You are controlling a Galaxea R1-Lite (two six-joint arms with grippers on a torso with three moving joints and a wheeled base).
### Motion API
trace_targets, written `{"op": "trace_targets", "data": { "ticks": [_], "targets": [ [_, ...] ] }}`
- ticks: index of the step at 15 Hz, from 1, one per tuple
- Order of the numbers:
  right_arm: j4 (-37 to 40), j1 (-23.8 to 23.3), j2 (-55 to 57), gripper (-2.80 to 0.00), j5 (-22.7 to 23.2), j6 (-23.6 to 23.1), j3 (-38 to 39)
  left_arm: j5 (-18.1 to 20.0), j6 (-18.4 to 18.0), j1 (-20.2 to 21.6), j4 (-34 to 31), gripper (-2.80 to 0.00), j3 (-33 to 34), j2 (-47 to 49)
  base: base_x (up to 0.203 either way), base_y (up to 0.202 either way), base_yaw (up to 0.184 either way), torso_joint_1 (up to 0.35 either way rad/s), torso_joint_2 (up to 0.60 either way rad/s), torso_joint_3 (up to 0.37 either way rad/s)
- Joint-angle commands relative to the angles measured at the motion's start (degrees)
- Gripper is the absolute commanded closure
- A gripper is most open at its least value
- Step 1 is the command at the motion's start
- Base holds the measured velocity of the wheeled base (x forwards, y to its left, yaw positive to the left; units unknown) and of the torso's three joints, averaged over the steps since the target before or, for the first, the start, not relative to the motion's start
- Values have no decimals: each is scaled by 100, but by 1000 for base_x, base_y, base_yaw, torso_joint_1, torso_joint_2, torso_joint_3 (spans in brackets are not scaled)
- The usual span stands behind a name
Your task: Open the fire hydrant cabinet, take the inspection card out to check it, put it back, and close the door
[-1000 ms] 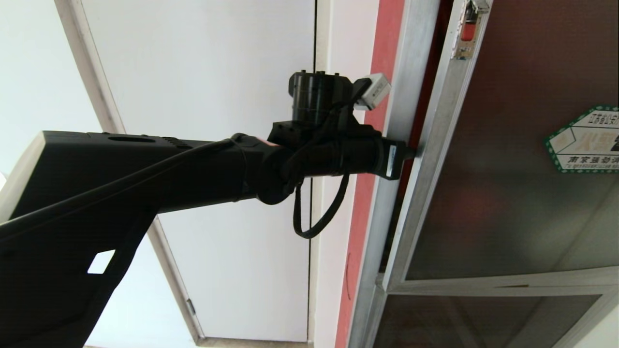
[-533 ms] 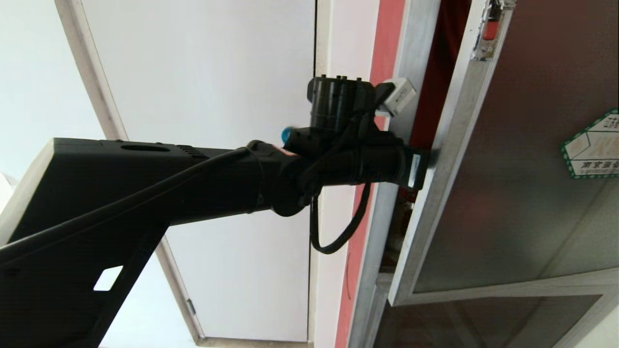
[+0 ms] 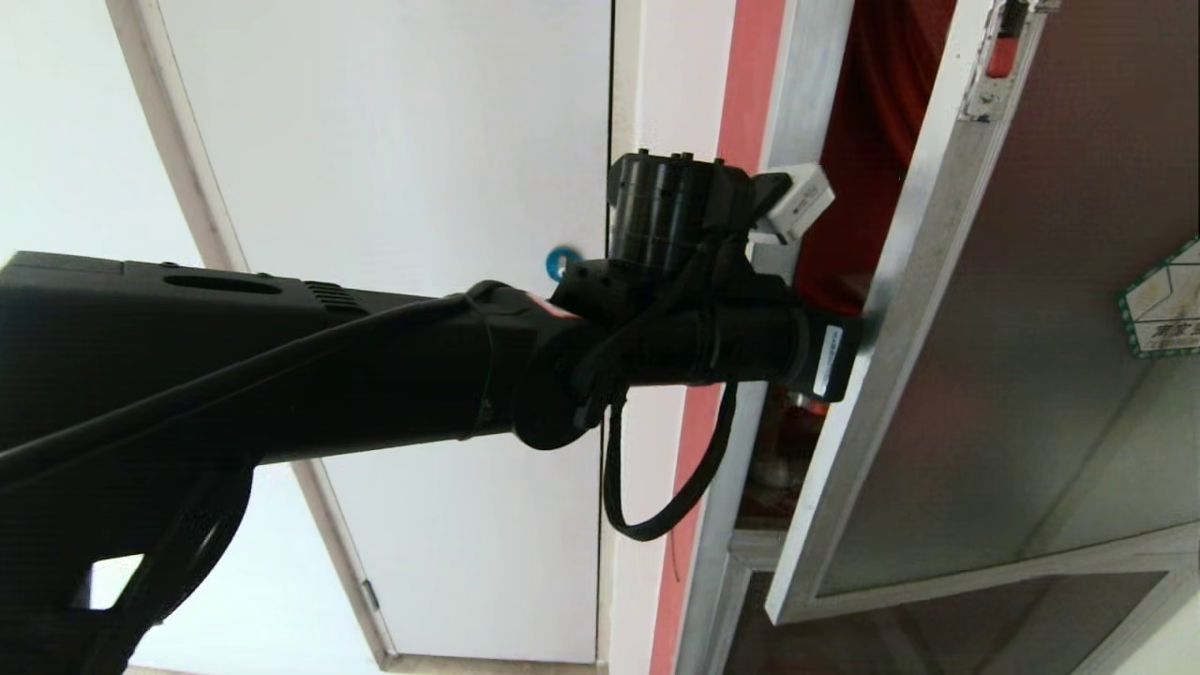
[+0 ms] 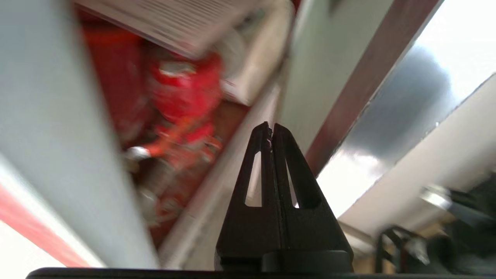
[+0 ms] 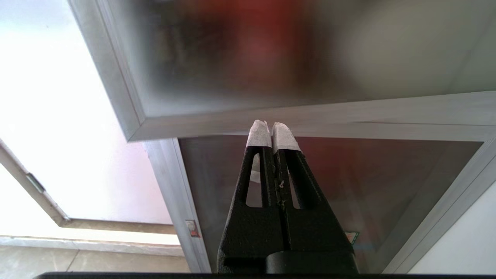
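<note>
The fire hydrant cabinet (image 3: 797, 103) is a silver-framed recess with a dark red inside. Its door (image 3: 1031, 356), dark glass in a silver frame with a green-bordered sticker (image 3: 1162, 300) and a red latch (image 3: 1005, 47), stands partly swung out. My left arm reaches across to the door's free edge (image 3: 900, 309), and its fingertips are hidden behind that edge. In the left wrist view my left gripper (image 4: 271, 126) is shut and empty, lying against the door's inner frame. Beyond it are a red valve (image 4: 182, 89) and the inspection card (image 4: 174, 19). My right gripper (image 5: 271, 124) is shut, low before the cabinet.
A white panel with a round blue lock (image 3: 561, 261) lies left of the cabinet, past a red wall strip (image 3: 741, 112). A smaller dark glass panel (image 5: 348, 186) sits below the door. The door's lower corner (image 5: 133, 133) juts out above my right gripper.
The door has swung further open, widening the gap onto the red interior. My left arm has moved right with the door's edge, uncovering the blue lock. The right arm has not moved.
</note>
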State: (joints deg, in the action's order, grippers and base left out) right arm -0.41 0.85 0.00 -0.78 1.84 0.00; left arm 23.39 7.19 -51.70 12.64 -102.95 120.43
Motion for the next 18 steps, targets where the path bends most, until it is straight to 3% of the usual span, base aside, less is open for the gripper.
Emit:
{"op": "trace_targets", "data": {
  "ticks": [1,18],
  "targets": [
    [-2,3,9,0,-1,0,18,19,0,-175,10,0,239,-282,0,0,0,0,0,0],
    [-2,3,9,0,-1,0,18,-10,-25,-1452,10,0,1039,-694,0,0,0,0,0,0]
  ]
}}
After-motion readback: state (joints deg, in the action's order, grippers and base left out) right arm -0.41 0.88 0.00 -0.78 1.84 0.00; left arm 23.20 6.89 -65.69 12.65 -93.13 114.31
